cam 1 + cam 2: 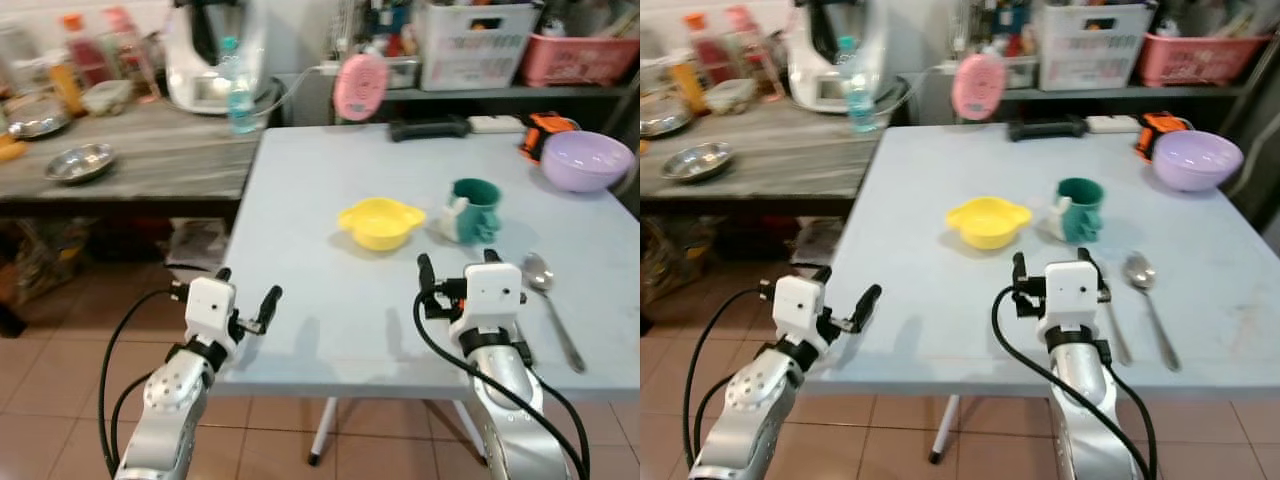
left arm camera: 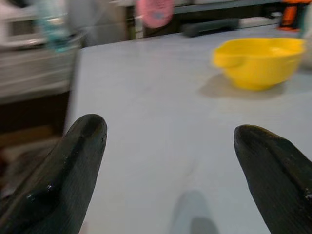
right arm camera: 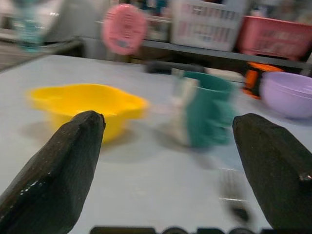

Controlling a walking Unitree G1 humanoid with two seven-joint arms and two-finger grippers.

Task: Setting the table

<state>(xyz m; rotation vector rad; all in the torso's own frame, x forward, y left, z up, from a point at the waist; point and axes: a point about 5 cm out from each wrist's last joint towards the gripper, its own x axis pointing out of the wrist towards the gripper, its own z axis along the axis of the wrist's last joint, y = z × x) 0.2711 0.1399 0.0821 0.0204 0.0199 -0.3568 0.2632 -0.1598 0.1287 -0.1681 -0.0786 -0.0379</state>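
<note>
Both the left gripper [image 1: 249, 298] and right gripper [image 1: 459, 266] are held wide and empty at lower frame; reaching the centred yellow bowl [image 1: 380, 222] is judged next.

No text, label, brand or number can be read in any view. The bottles [image 1: 88, 52] at about ten o'clock on the side counter carry labels, but they are too blurred to make out, and so is anything on the white crate [image 1: 475, 42] at one o'clock.
</note>
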